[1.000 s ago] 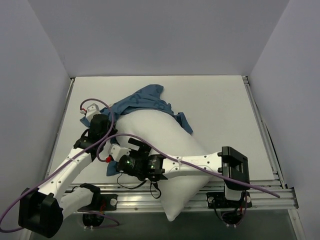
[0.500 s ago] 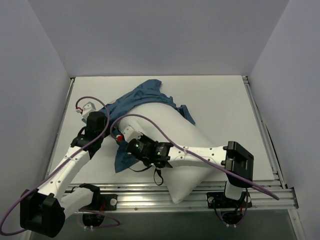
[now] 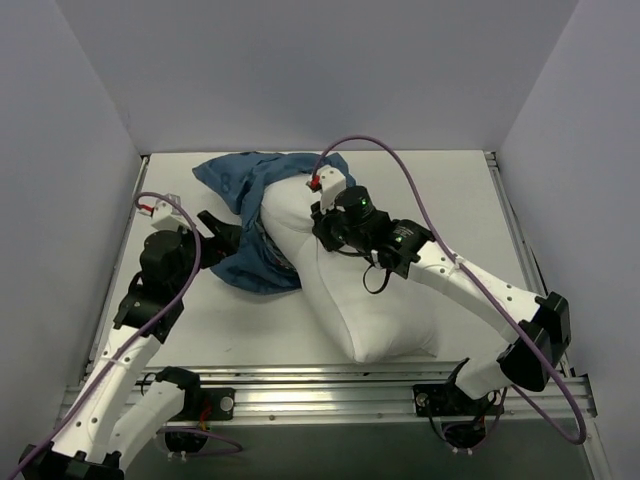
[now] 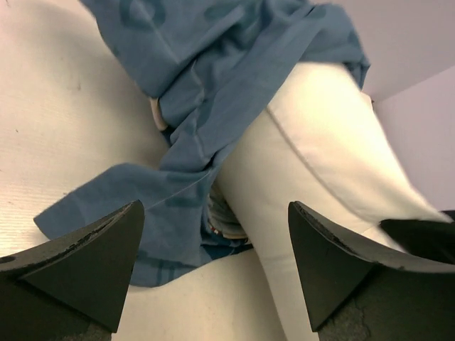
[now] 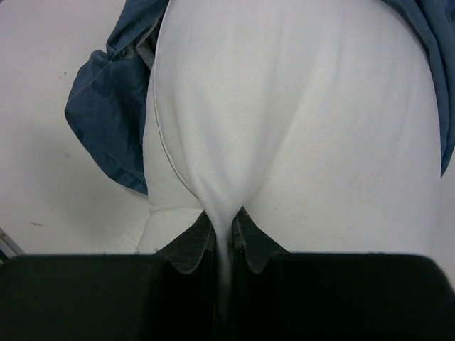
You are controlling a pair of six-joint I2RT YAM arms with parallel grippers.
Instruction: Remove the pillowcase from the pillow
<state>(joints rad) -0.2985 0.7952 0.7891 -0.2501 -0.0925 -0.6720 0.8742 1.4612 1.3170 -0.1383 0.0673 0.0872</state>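
Note:
The white pillow [image 3: 365, 300] lies slanted across the middle of the table, its far end still inside the blue pillowcase [image 3: 245, 180]. The cover bunches at the far left and trails down beside the pillow. My right gripper [image 3: 322, 225] is over the pillow's far part, shut on a pinched fold of the pillow [image 5: 284, 106]; its jaws [image 5: 224, 234] meet on the white cloth, with the pillowcase [image 5: 106, 114] to the left. My left gripper [image 3: 222, 233] stands open just left of the cover. Between its fingers [image 4: 215, 213] I see the pillowcase [image 4: 213, 71] and the pillow [image 4: 320, 142], neither one held.
Grey walls close in the table on the left, far and right sides. A metal rail [image 3: 400, 392] runs along the near edge by the arm bases. Purple cables [image 3: 400, 160] loop above both arms.
My right gripper shut on the pillow and swung from the near left to the far middle, dragging the pillow round. My left gripper opened, let go of the pillowcase and rose.

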